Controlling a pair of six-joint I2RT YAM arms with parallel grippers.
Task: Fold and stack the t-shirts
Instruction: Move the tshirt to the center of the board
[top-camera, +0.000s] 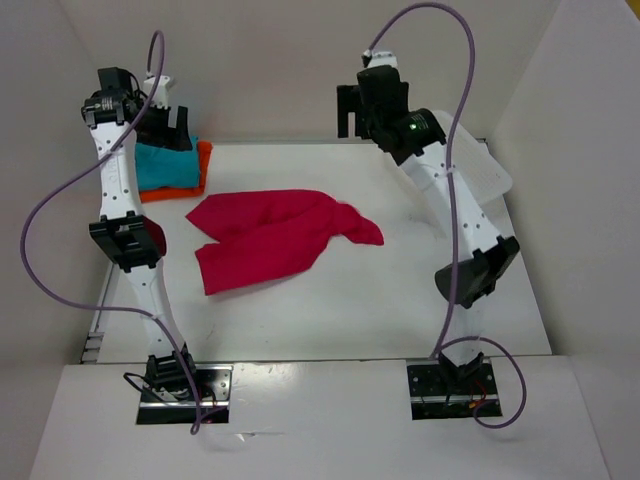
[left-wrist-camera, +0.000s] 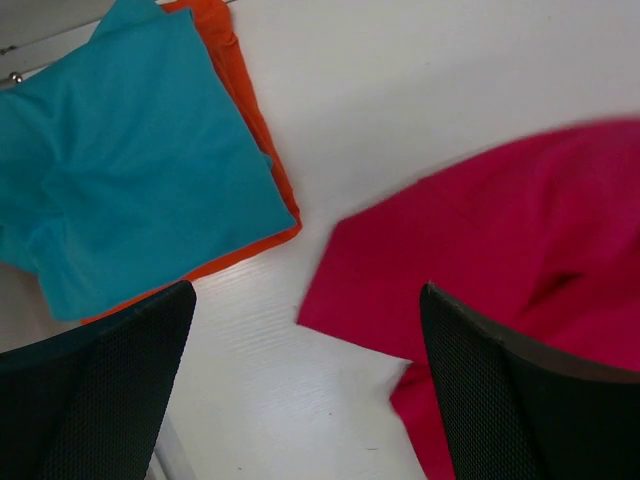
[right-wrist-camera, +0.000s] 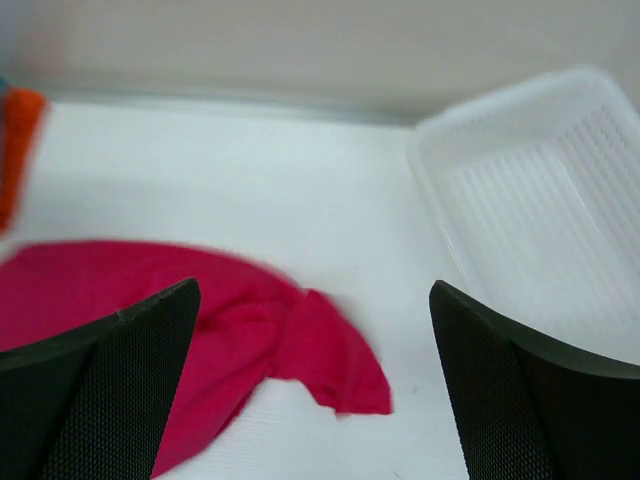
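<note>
Hovering over the far half of the white bench (top-camera: 330, 310), the left hand (top-camera: 170, 125) and the right hand (top-camera: 352, 112) both have their fingers spread wide apart, with nothing between them.

The pink-red t-shirt (top-camera: 270, 240) lies loose and rumpled at the middle of the bench. One flap trails off toward 3 o'clock and none of it is under either hand.

At about 10 o'clock the teal t-shirt (top-camera: 165, 168) rests folded on top of the orange t-shirt (top-camera: 203, 160), which shows only as a strip along the pile's edges. The left hand hangs directly above this pile and hides part of it in the overhead view. The left wrist view shows the pile and the pink-red t-shirt close together but apart, with bare bench between them.

At about 2 o'clock sits a white mesh basket (top-camera: 490, 175), apart from the pink-red t-shirt. In the overhead view the right arm (top-camera: 455, 215) crosses in front of it and covers much of it. In the right wrist view its ribbed floor shows no cloth.

Plain white walls (top-camera: 560, 90) close in the bench at 9, 12 and 3 o'clock, and a purple cable (top-camera: 60, 220) loops from each arm.

Count: three t-shirts, two stacked and one loose; one basket; two arms; two hands; two cables.
</note>
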